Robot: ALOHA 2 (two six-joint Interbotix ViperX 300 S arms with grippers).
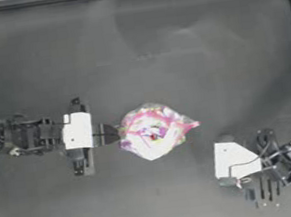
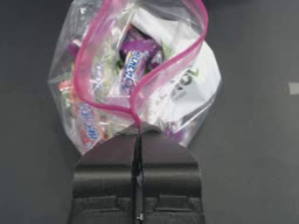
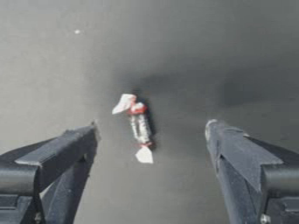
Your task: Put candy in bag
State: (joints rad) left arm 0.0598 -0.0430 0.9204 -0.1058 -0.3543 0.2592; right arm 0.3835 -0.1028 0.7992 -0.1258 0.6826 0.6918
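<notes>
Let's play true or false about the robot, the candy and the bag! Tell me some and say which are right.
1. The left gripper pinches the bag at its pink zip. True.
2. The bag's mouth is zipped shut. False: it gapes open.
3. The right gripper holds the candy. False: its jaws are open, and the candy lies on the table between them.
4. Sweets are inside the bag. True.

Top camera overhead, straight down on the dark bench (image 1: pixel 166 37), far off. Left wrist camera close along its shut jaws onto the bag (image 2: pixel 140 74), shared with overhead (image 1: pixel 152 130). Right wrist camera low over the candy (image 3: pixel 138 126)
</notes>
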